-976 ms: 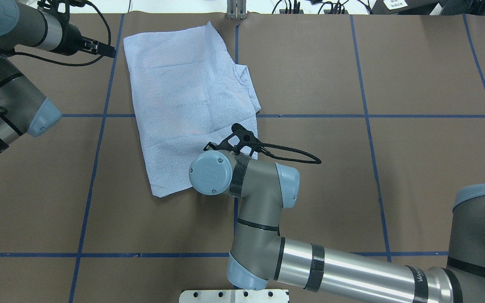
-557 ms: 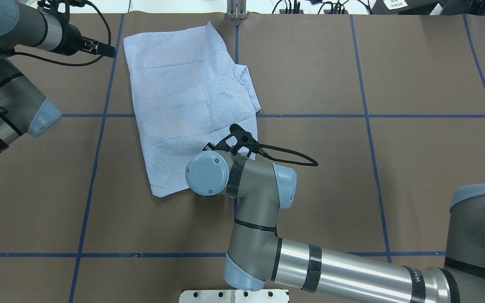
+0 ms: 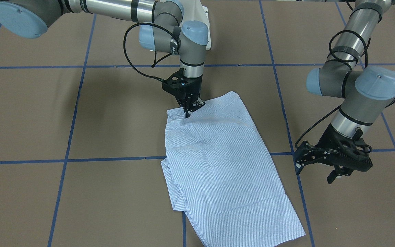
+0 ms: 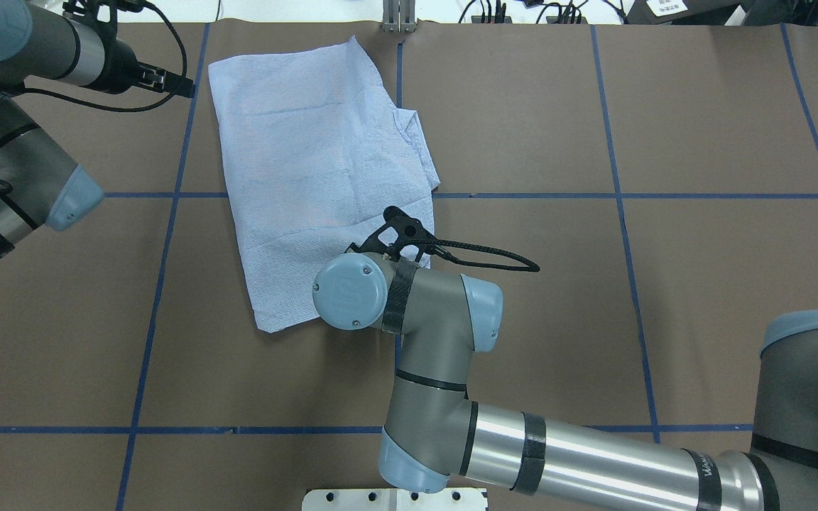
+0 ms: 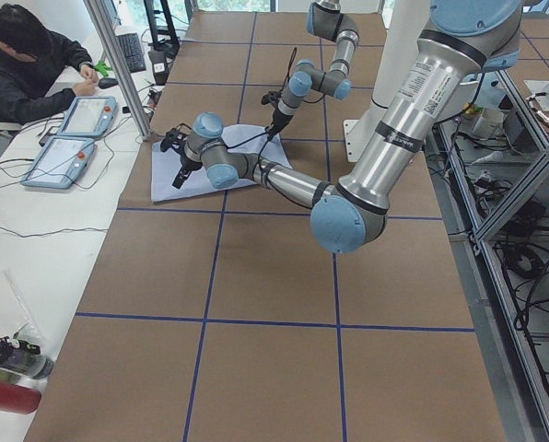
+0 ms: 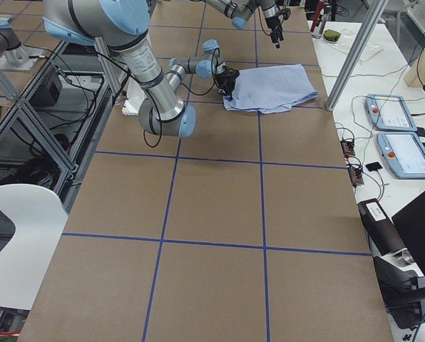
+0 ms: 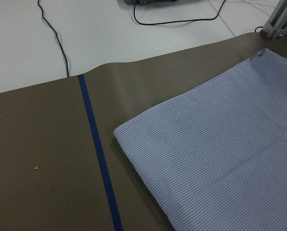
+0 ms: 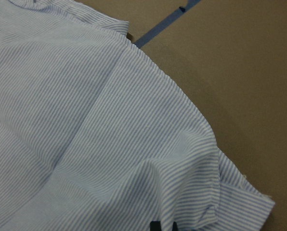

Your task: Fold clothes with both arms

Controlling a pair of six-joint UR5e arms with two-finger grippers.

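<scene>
The light blue striped shirt (image 4: 309, 163) lies folded flat on the brown table, also in the front view (image 3: 218, 164). My right gripper (image 3: 188, 112) points down at the shirt's corner nearest the robot base and is shut on a pinch of fabric. In the right wrist view the cloth (image 8: 85, 120) bunches up around the dark fingertips (image 8: 155, 225). In the overhead view the right wrist hides the gripper. My left gripper (image 3: 298, 159) hovers beside the shirt's far left corner, open and empty, apart from the cloth (image 7: 220, 154). It also shows overhead (image 4: 185, 86).
Blue tape lines (image 4: 167, 284) grid the brown paper table top. A metal post (image 4: 398, 18) and cables stand at the far edge by the shirt. The white pedestal base (image 4: 395, 500) is at the near edge. An operator (image 5: 26, 64) sits beyond the far edge with teach pendants (image 5: 72, 138).
My right wrist has shifted slightly left and away over the shirt's near corner. The left arm and the rest of the shirt have not moved.
</scene>
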